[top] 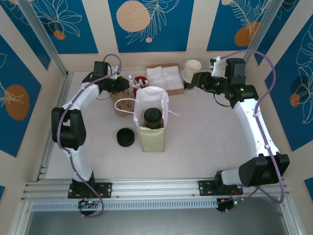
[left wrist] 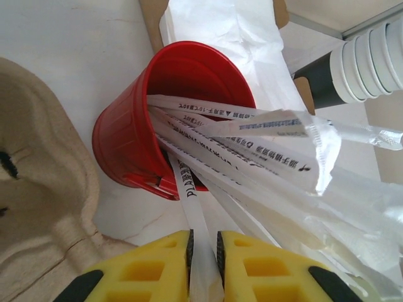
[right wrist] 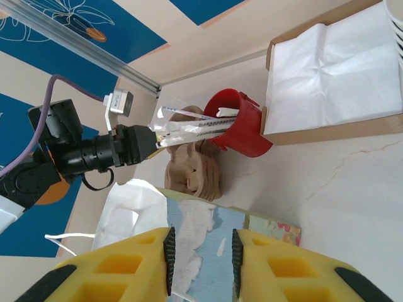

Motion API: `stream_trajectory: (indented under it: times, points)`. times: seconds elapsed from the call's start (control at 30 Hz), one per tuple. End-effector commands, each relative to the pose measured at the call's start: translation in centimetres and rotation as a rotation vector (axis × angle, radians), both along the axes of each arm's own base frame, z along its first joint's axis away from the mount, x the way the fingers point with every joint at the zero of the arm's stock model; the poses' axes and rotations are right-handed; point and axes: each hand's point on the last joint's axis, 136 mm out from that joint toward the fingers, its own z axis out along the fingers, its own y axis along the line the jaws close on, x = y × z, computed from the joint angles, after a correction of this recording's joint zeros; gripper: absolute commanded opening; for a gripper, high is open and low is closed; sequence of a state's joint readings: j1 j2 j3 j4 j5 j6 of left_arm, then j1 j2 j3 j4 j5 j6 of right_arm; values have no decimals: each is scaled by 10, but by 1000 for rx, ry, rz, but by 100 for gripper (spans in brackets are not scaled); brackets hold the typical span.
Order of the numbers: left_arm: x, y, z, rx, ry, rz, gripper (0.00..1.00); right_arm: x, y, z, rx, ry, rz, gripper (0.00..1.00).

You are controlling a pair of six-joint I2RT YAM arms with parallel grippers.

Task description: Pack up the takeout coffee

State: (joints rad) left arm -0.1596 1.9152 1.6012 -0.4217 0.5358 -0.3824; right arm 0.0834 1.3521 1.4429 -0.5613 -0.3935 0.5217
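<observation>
The pale marbled table (top: 210, 142) sits between walls with blue floral panels (top: 73, 24). The takeout coffee (top: 152, 117), black lid over olive-tan sides, stands upright inside the white paper bag (top: 142, 100), lid up and long axis vertical. The left gripper (left wrist: 203, 242) pinches a wrapped straw (left wrist: 195, 214) that sits in the red cup (left wrist: 126, 145). The right gripper (right wrist: 201, 245) hangs half-open and empty.

Bright, even white light from overhead in all three views. Faint, soft-edged shadows on the pale table (top: 205, 142) beside the paper bag (top: 152, 139). Mild glare on the clear straw wrappers (left wrist: 352, 135); near-blown whites on the napkins (right wrist: 327, 75). Close-range blur over the left gripper (left wrist: 203, 251) and the wrapped straw (left wrist: 200, 220) pinched in it, likewise over the right gripper (right wrist: 201, 251). Barely any bowing along the rail (top: 156, 188) in the top view.
</observation>
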Motion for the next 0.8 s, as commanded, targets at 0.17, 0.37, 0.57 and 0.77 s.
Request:
stream_trajectory:
  times: [0.17, 0.37, 0.57, 0.77]
  points:
    - [-18, 5, 42, 70, -71, 6, 17, -11, -3, 8, 1, -37, 18, 32]
    - [-30, 11, 64, 131, -99, 12, 17, -13, -4, 10, 5, -44, 19, 32]
    - [-43, 15, 84, 183, -111, 6, 17, -17, -6, 10, 6, -48, 18, 32]
    - [-60, 17, 109, 221, -132, -4, 17, -20, -9, 12, 6, -59, 13, 32]
